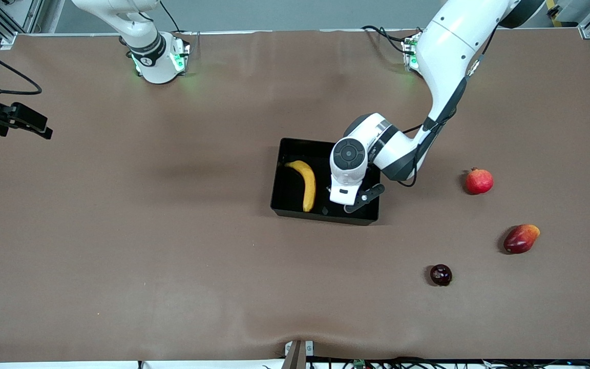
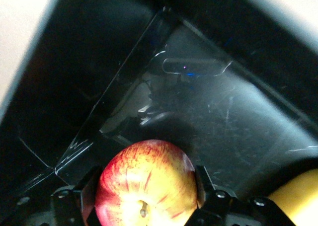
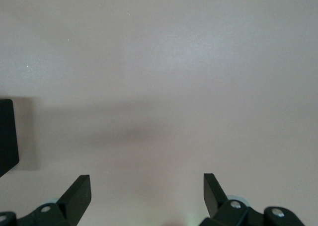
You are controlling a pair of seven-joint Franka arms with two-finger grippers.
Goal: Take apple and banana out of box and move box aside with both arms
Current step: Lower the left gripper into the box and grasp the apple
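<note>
The black tray (image 1: 280, 205) lies at mid-table with the yellow banana (image 1: 306, 184) in it, toward the right arm's end. My left gripper (image 1: 351, 206) is down inside the tray beside the banana. In the left wrist view it (image 2: 146, 180) is shut on the red-and-yellow apple (image 2: 146, 186), just above the tray floor (image 2: 223, 121), with the banana's end (image 2: 298, 198) at the side. The apple is hidden under the hand in the front view. My right gripper (image 3: 145, 179) is open and empty over bare table; it shows at the left edge of the front view.
Toward the left arm's end lie a red pomegranate (image 1: 479, 181), a red-orange mango (image 1: 521, 239) and a small dark red round fruit (image 1: 441, 274). My black right gripper with its cable (image 1: 18, 120) hangs over the right arm's end of the table.
</note>
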